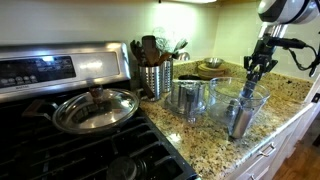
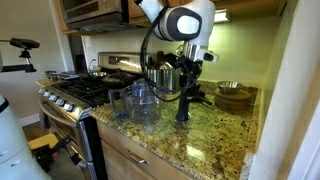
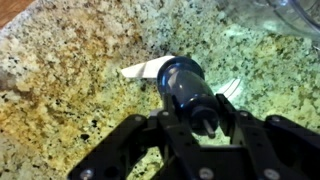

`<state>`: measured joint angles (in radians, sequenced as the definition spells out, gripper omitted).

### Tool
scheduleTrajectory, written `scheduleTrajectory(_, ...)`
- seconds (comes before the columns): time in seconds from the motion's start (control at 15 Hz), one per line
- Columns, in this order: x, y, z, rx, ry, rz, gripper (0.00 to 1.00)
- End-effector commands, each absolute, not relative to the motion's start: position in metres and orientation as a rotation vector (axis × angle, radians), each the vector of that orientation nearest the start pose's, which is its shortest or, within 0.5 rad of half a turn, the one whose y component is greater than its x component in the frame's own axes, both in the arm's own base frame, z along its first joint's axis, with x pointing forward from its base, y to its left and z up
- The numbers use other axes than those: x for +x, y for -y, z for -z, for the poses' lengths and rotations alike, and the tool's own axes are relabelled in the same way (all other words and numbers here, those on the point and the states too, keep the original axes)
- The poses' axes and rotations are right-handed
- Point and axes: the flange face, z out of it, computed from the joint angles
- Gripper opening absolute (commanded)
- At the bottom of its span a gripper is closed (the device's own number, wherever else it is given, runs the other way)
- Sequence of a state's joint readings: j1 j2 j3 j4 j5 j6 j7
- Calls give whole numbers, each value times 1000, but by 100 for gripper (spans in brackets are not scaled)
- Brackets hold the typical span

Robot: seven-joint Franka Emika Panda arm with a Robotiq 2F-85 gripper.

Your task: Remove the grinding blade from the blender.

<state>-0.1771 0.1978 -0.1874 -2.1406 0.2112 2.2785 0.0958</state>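
Gripper (image 3: 206,128) straddles the grinding blade (image 3: 185,85) tip; it pinches the blade. Blade stands on the granite counter (image 3: 70,80), just near of the blender (image 1: 240,92). I'd check it stands steady, spread fully, then lift straight up.

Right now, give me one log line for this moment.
grinding blade: out of blender, upright on counter | tool: around blade top, gripping it | step: removal looks done
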Motion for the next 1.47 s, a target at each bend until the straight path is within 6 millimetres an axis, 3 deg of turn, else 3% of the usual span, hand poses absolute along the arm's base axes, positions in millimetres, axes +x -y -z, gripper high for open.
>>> scheduleTrajectory(0.0,517,200,-292,-2839,-902,-48,19)
scheduleTrajectory(0.2,513,200,-291,-2853,-905,-42,19)
scheduleTrajectory(0.27,511,198,-296,-2862,-899,-33,64)
scheduleTrajectory(0.67,495,179,-350,-2921,-823,42,99)
scheduleTrajectory(1.07,466,135,-422,-2952,-643,-10,100)
scheduleTrajectory(1.4,454,88,-454,-3011,-442,-42,100)
